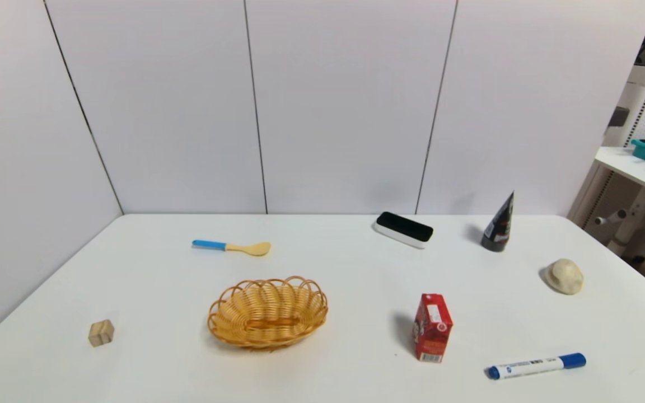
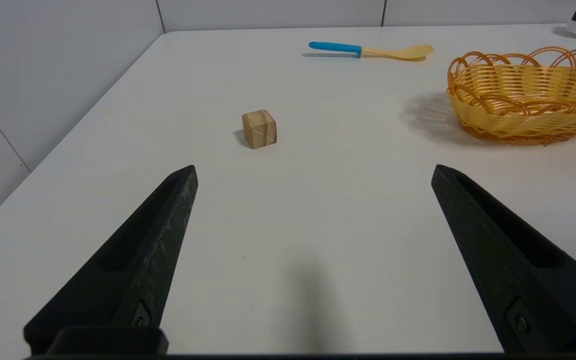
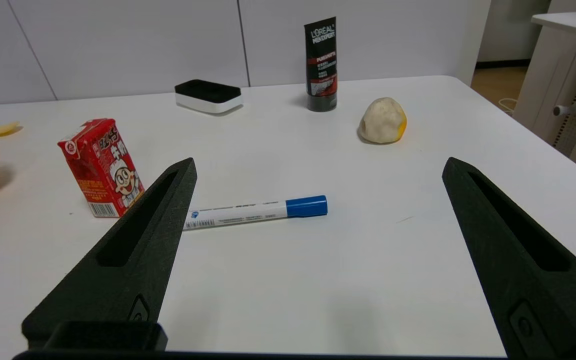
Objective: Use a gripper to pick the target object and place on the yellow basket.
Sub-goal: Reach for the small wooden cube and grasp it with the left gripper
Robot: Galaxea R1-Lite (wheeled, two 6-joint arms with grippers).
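Note:
A small light-tan wooden cube, the target object, rests on the white table near its front left. To its right stands the yellow basket, oval, woven and with nothing in it. Neither arm shows in the head view. In the left wrist view my left gripper is open over bare table, with the cube a short way beyond its fingertips and apart from them. My right gripper is open too, low over the table's front right, nothing between its fingers.
A red drink carton and a blue-capped marker lie at front right. A beige lump, black tube, black-topped eraser and blue-handled spoon sit farther back. Wall panels close the back and left.

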